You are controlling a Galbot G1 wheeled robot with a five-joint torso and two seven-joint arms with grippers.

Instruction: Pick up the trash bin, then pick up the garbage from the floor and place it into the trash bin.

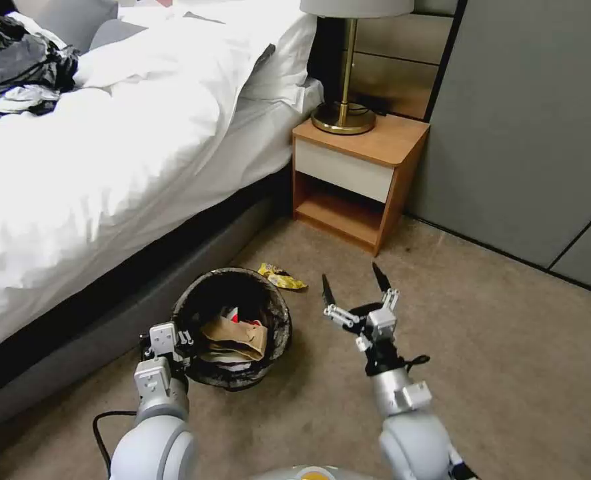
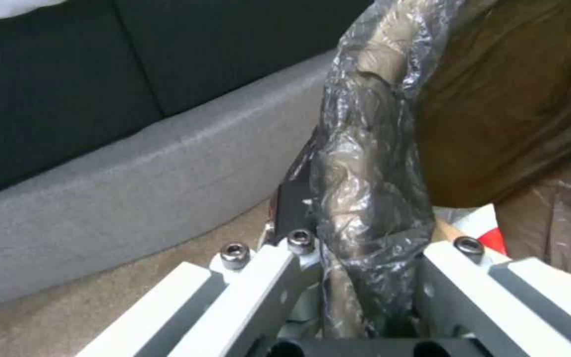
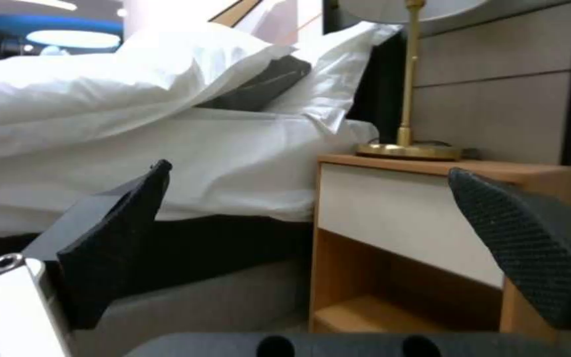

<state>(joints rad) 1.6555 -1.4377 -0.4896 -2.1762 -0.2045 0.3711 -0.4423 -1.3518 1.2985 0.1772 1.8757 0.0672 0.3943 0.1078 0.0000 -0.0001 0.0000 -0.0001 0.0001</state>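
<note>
The trash bin point(image 1: 279, 317), lined with a dark bag, sits by the bed with tan paper and red-and-white scraps inside. My left gripper point(image 1: 175, 337) is shut on its near-left rim; in the left wrist view the crinkled bag point(image 2: 365, 198) runs between the fingers point(image 2: 292, 198). A yellow snack wrapper point(image 1: 281, 277) lies on the carpet just beyond the bin. My right gripper point(image 1: 353, 283) hovers open to the right of the wrapper, its black fingers point(image 3: 110, 238) spread wide and pointing towards the nightstand.
The bed point(image 1: 109, 167) with white bedding runs along the left. A wooden nightstand point(image 1: 355, 180) with a brass lamp point(image 1: 345, 100) stands ahead, grey wall panels point(image 1: 529, 133) to the right. Open carpet point(image 1: 509, 347) lies right of my right arm.
</note>
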